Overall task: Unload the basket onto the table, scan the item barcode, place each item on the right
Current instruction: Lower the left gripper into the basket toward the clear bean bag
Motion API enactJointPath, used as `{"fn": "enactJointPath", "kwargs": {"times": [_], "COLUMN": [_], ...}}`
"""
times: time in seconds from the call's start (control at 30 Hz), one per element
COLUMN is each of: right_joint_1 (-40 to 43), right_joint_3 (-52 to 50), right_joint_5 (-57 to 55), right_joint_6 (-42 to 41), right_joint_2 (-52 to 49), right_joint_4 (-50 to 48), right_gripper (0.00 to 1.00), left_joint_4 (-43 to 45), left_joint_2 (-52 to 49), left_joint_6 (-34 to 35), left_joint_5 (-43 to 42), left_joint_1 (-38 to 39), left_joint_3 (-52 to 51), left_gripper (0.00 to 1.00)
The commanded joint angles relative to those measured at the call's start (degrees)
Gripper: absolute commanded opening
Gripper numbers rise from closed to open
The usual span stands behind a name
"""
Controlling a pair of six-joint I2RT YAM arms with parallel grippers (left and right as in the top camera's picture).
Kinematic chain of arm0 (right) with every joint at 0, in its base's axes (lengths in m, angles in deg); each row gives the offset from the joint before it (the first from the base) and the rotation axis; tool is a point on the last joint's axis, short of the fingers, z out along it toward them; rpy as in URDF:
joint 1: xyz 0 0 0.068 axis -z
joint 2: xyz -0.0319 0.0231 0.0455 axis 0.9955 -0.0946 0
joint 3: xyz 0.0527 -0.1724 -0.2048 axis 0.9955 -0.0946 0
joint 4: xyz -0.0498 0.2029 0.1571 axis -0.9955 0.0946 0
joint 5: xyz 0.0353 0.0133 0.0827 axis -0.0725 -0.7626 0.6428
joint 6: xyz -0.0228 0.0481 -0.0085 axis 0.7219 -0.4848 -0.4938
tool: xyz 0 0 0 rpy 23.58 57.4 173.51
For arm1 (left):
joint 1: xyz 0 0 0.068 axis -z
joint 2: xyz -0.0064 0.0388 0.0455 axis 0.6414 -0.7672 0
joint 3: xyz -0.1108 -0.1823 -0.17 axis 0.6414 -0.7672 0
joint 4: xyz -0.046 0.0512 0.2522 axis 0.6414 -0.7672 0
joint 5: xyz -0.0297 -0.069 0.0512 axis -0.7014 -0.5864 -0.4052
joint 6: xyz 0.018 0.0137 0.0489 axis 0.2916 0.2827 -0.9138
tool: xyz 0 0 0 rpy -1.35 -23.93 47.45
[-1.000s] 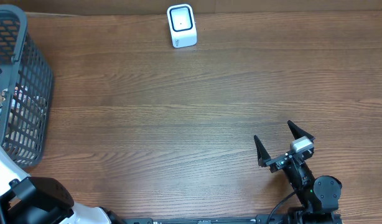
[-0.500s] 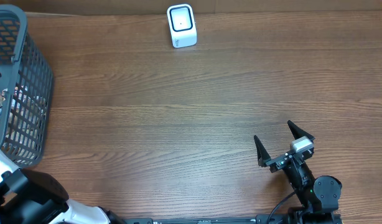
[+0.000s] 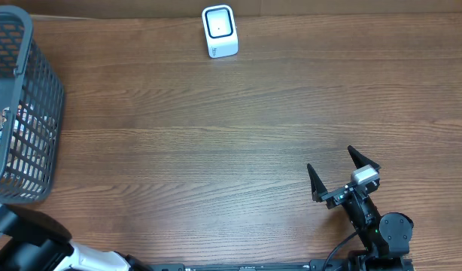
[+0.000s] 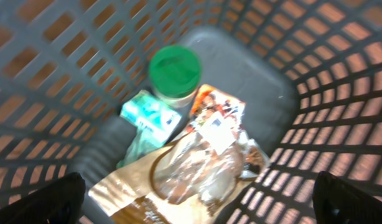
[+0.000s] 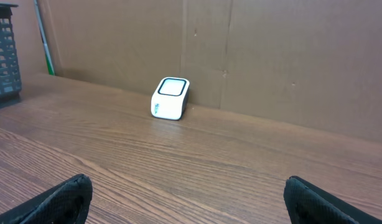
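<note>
Left gripper [image 4: 194, 193] hangs over basket [image 3: 43, 98] at worktop's left edge, jaws wide, empty. Candidates on its floor: green-lidded jar [image 4: 174, 70], clear bag [image 4: 194, 168]. Descend on 1 item only, clear of mesh walls. Right gripper [image 3: 329, 157] wide, near edge; scanner [image 3: 219, 30] at far edge.

surface: wooden table [image 3: 216, 135] | far edge: white scanner [image 3: 220, 31] upright | left edge: grey mesh basket [image 3: 47, 105]

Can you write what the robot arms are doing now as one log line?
left gripper: open, empty, aimed into basket | right gripper: open, empty, facing scanner | green-lidded jar, packets: in basket
</note>
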Motion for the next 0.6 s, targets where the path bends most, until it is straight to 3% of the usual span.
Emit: {"fn": "enactJointPath", "kwargs": {"times": [0.0, 0.57], "right_joint_1": [0.1, 0.1], "right_joint_3": [-0.7, -0.7], "right_joint_5": [0.3, 0.3], "right_joint_6": [-0.4, -0.4], "right_joint_2": [0.7, 0.7], "right_joint_4": [-0.4, -0.4], "right_gripper": [1.00, 1.00], "left_joint_4": [-1.0, -2.8], "left_joint_2": [-2.7, -15.0], "left_joint_6": [-2.8, -7.0], "left_joint_5": [-5.4, -3.5], "left_joint_1": [-2.2, -3.0], "left_joint_3": [-0.3, -0.3], "left_gripper": [1.00, 0.86]}}
